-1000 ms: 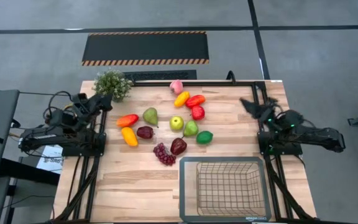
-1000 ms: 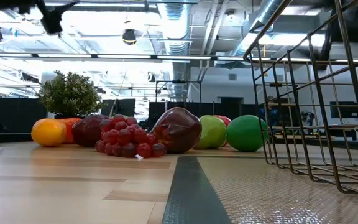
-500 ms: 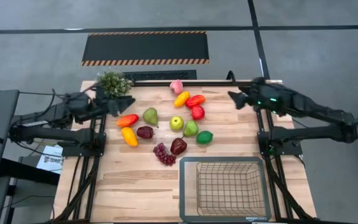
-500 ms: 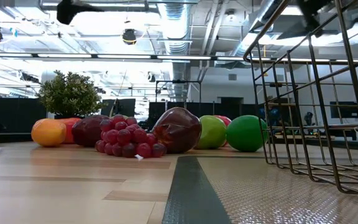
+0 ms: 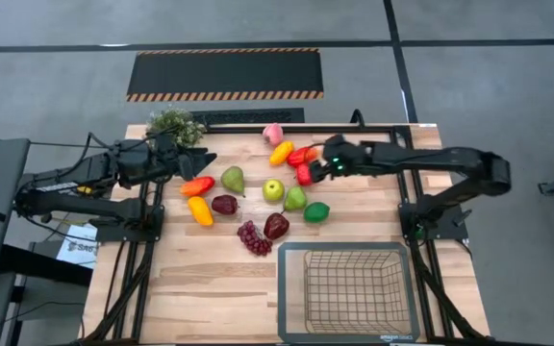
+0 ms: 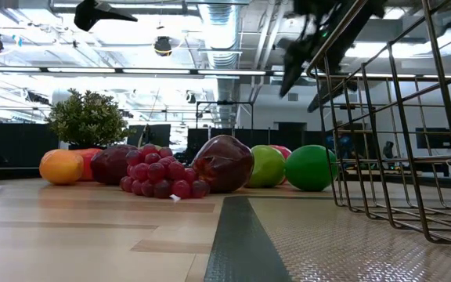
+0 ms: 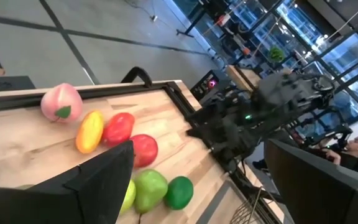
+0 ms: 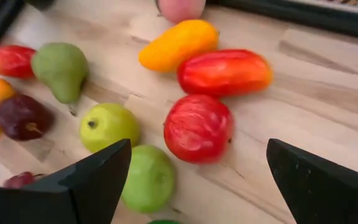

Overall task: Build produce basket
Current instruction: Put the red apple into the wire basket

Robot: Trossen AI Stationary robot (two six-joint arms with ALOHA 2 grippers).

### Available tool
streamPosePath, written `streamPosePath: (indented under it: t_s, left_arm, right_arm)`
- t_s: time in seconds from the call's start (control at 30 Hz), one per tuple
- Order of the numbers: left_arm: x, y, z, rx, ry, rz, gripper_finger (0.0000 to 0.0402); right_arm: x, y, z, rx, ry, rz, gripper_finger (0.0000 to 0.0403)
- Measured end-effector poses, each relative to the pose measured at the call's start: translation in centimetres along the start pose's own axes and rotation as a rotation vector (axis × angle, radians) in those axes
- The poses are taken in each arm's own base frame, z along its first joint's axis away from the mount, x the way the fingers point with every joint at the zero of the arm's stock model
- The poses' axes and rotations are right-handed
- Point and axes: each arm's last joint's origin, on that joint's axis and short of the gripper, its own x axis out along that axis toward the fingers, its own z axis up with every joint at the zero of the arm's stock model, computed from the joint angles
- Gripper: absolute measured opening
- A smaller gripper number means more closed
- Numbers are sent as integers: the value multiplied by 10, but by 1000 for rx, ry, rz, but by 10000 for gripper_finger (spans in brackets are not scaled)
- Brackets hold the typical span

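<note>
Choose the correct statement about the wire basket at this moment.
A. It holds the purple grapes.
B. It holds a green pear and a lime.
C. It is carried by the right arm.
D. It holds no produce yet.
D: in the high view the basket shows only bare mesh, while all the produce, such as the purple grapes, still lies on the wooden table.
</note>
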Motion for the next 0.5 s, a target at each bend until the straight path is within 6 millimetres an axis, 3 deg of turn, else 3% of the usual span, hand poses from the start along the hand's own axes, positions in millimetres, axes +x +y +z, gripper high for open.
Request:
streamPosePath:
  t_s: [0.27, 0.5]
  left_arm:
    - [0, 0, 0, 0, 1, 0, 347]
    - [0, 0, 0, 0, 1, 0, 347]
  right_arm:
    - [51, 14, -11, -8, 40, 8, 395]
    - [82, 9, -20, -22, 90, -65, 395]
